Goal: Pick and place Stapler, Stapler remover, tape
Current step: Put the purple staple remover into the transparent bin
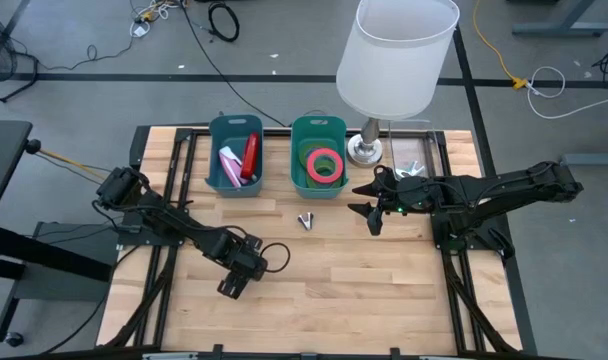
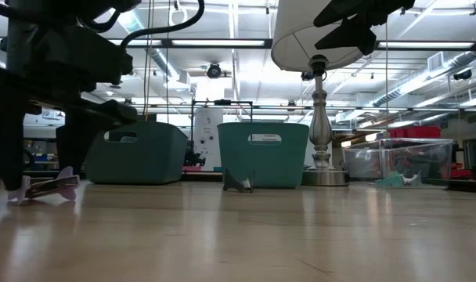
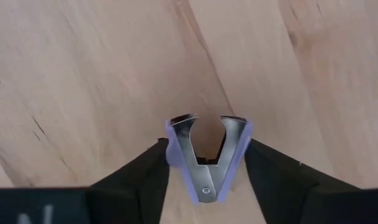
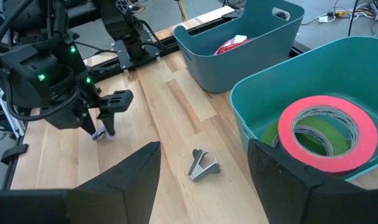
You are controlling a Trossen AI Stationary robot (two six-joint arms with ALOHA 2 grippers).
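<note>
My left gripper (image 1: 230, 283) is down at the table's near left, open around a lavender staple remover (image 3: 207, 160), which also shows as the lavender staple remover (image 2: 46, 187) in the low view. A second, grey staple remover (image 1: 305, 219) lies on the wood in front of the bins. My right gripper (image 1: 370, 206) hovers open above the table right of it and holds nothing. A pink tape roll (image 4: 326, 127) lies on a green one in the right teal bin (image 1: 318, 130). The left teal bin (image 1: 235, 127) holds a pink and a red item. My left gripper has the lavender staple remover between its two open fingers, one beside each plastic wing (image 3: 170, 149). The fingers (image 3: 263, 177) come from above, pointing down. The metal claws (image 3: 184, 121) point away from the wrist and stand apart. The remover rests flat on the table.
A white-shaded lamp (image 1: 394, 55) stands on its metal base (image 1: 365, 150) to the right of the right bin. Beside the base sits a clear box (image 1: 412, 165). Bare wood stretches between the two arms and along the near edge (image 1: 344, 300).
</note>
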